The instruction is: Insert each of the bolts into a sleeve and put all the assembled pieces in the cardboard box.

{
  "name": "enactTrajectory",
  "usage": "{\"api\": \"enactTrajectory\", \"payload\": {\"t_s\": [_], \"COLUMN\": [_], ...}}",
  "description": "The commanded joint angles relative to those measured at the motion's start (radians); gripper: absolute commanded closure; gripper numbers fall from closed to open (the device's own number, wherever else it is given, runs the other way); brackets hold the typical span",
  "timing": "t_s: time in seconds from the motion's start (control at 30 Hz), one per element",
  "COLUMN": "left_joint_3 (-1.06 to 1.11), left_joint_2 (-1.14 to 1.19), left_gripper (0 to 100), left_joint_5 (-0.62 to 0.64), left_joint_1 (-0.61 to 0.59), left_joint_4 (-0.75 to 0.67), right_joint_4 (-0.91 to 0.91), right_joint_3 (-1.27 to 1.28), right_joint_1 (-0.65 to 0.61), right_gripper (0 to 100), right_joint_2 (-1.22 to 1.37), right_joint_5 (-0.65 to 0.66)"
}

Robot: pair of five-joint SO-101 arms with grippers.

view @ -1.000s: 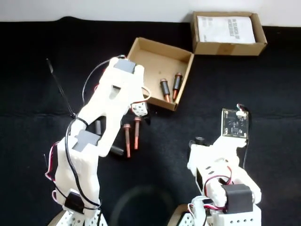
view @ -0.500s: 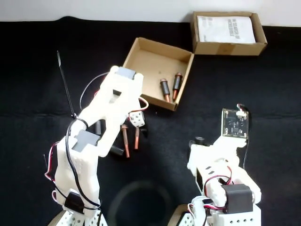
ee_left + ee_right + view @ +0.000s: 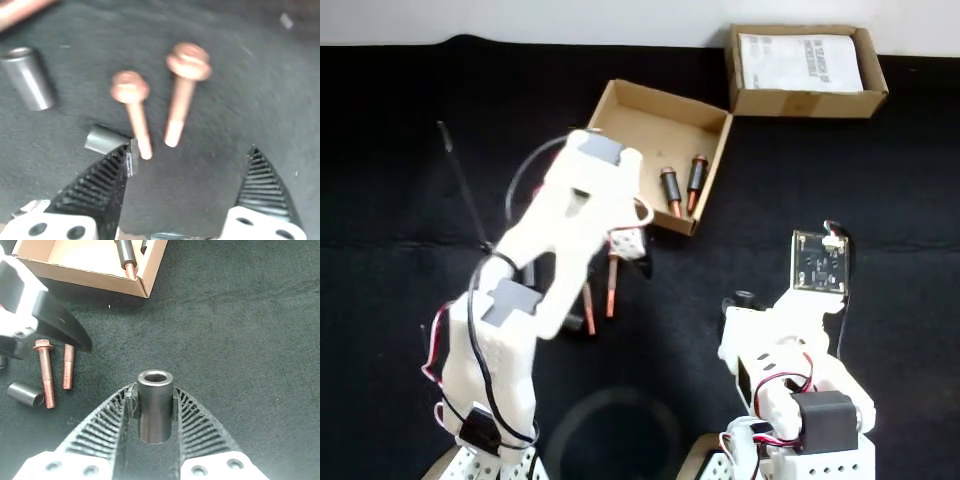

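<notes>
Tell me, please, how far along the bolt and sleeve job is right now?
Done: two assembled pieces lie in the cardboard box. In hand: the right tool grips a sleeve, and the left tool hangs open over two bare bolts on the mat. Left: three bolts need sleeves and boxing; two loose sleeves lie beside them.

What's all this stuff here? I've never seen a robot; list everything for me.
cloth: one, black, covering the table
cardboard box: one, brown, open
assembled pieces: two, copper and dark, inside the cardboard box
loose bolts: three, copper, on the cloth
loose sleeves: two, dark grey, beside the bolts
second box: one, brown, far edge, holding white paper
left hand: one, open over the bolts
right hand: one, shut on a dark held sleeve
</notes>
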Motion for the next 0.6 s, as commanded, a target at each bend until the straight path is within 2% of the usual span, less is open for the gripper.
{"api": "enactTrajectory", "payload": {"t_s": [0.0, 0.13, 0.33, 0.57], "left_joint_3": [-0.030, -0.031, -0.036, -0.036], "left_joint_2": [-0.045, -0.045, 0.004, 0.122], "left_gripper": [67, 67, 67, 67], "left_joint_5": [-0.103, -0.124, -0.163, -0.201], "left_joint_1": [0.054, 0.042, -0.038, -0.061], "left_joint_4": [-0.005, -0.068, -0.167, -0.175], "right_joint_4": [-0.016, -0.016, -0.016, -0.018], "right_joint_3": [-0.004, -0.004, -0.004, -0.004], "right_joint_1": [0.004, 0.004, 0.004, 0.004], "right_gripper": [99.2, 99.2, 99.2, 99.2], "right_joint_2": [0.002, 0.002, 0.001, 0.001], "right_joint_5": [0.011, 0.009, 0.009, 0.009]}}
